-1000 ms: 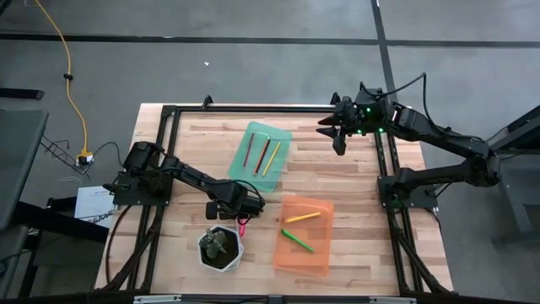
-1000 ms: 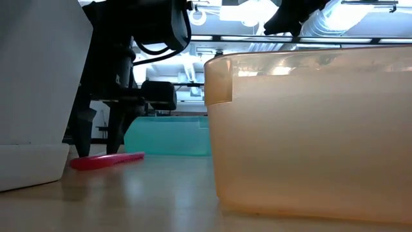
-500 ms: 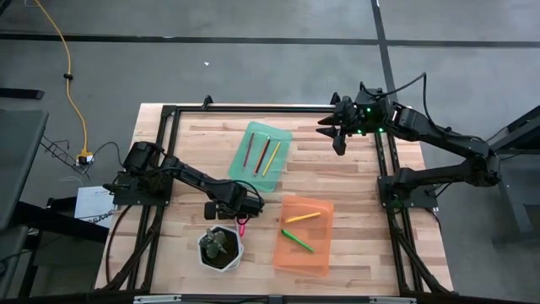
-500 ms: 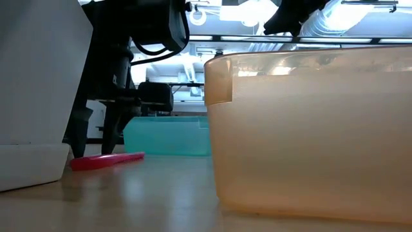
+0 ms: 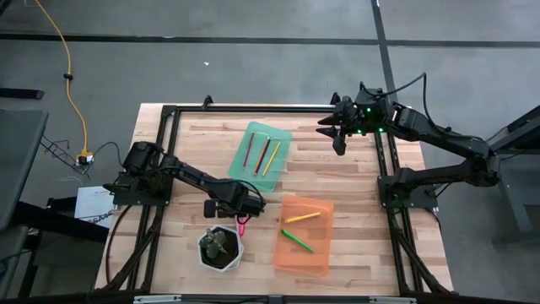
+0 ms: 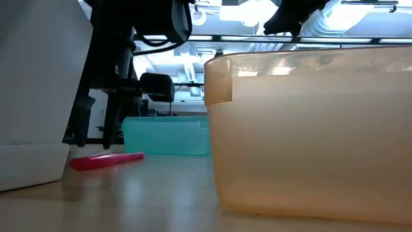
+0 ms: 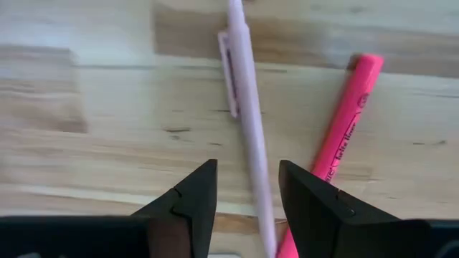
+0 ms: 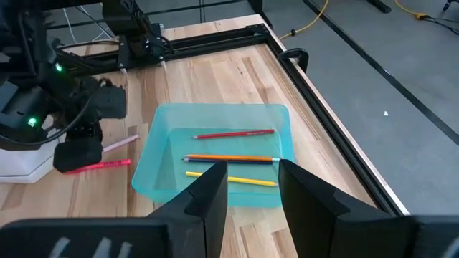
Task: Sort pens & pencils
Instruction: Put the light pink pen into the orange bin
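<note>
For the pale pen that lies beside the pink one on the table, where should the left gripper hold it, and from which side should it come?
Probably from straight above, on the plain barrel of the pale pen below its clip. It lies flat on the table, and the left gripper is open with one finger on each side of it. The pink pen lies close and at an angle near the gripper's end, so the fingers risk catching it too.

A pink pen [image 7: 337,150] and a pale pen [image 7: 247,122] lie flat on the wood, side by side. Four pencils, red [image 8: 233,134], orange, dark [image 8: 229,158] and yellow [image 8: 229,178], lie in the green tray. A yellow pen [image 5: 302,217] and a green pen [image 5: 298,241] lie in the orange tray.
</note>
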Controlling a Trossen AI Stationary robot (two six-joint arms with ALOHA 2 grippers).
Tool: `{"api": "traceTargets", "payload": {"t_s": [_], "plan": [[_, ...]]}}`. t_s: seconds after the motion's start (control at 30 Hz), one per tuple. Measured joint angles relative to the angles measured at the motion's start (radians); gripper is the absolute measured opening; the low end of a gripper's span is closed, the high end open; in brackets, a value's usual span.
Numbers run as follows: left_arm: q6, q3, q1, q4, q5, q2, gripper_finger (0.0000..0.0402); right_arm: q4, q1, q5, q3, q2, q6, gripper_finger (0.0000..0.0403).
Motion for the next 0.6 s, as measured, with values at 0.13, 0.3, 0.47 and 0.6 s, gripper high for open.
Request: {"api": "traceTargets", "payload": {"t_s": [0.13, 0.3, 0.47, 0.6], "plan": [[0.010, 0.019, 0.001, -0.067, -0.013, -0.001, 0.0138, 0.008, 0.000, 0.000, 0.000, 0.000, 0.000, 0.0117], [0.015, 0.020, 0.000, -0.034, -0.009, -0.001, 0.0138, 0.009, 0.000, 0.000, 0.000, 0.000, 0.005, 0.0117], [0.016, 0.020, 0.001, -0.030, -0.011, -0.001, 0.0138, 0.008, 0.000, 0.000, 0.000, 0.000, 0.007, 0.0117], [0.021, 0.020, 0.000, -0.020, -0.010, -0.001, 0.0138, 0.008, 0.000, 0.000, 0.000, 0.000, 0.007, 0.0117]]}}
